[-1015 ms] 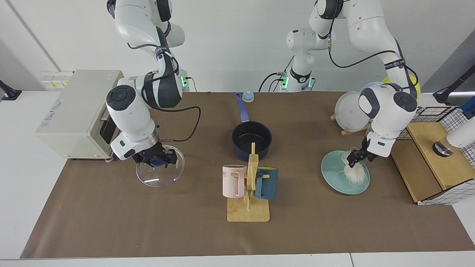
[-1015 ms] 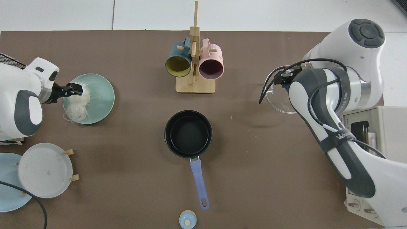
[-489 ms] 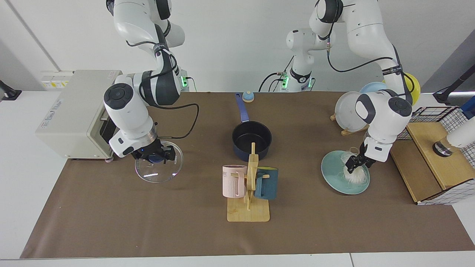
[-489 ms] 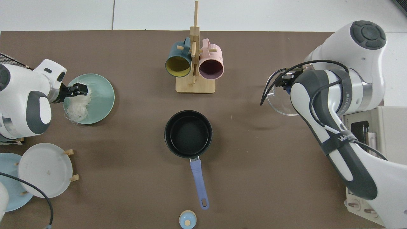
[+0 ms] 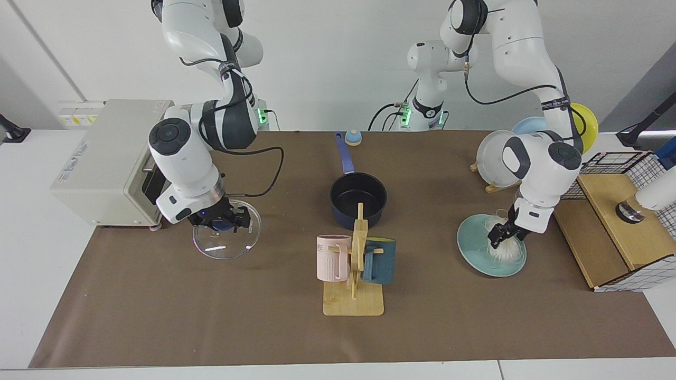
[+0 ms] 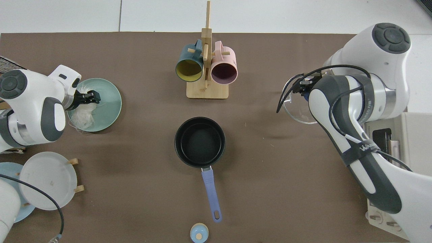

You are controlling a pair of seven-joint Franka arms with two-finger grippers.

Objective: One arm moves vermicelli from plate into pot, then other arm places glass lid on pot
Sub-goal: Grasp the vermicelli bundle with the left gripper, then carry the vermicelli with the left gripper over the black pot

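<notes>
The left pincer [image 5: 500, 237] grips the vermicelli [image 5: 506, 248] above the plate [image 5: 475, 245]; the pot [image 5: 358, 199] lies well off sideways. The right pincer [image 5: 222, 221] clasps the glass lid [image 5: 224, 248].

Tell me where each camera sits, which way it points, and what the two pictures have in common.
Facing view: across the table from both arm bases, angled down; shows both arms, left pincer in the white vermicelli bundle on the round teal plate, right pincer at the clear glass lid.
Top view: overhead, straight down; both forearms show, left pincer, right pincer.
Shared: dark navy saucepan, wooden mug stand.
</notes>
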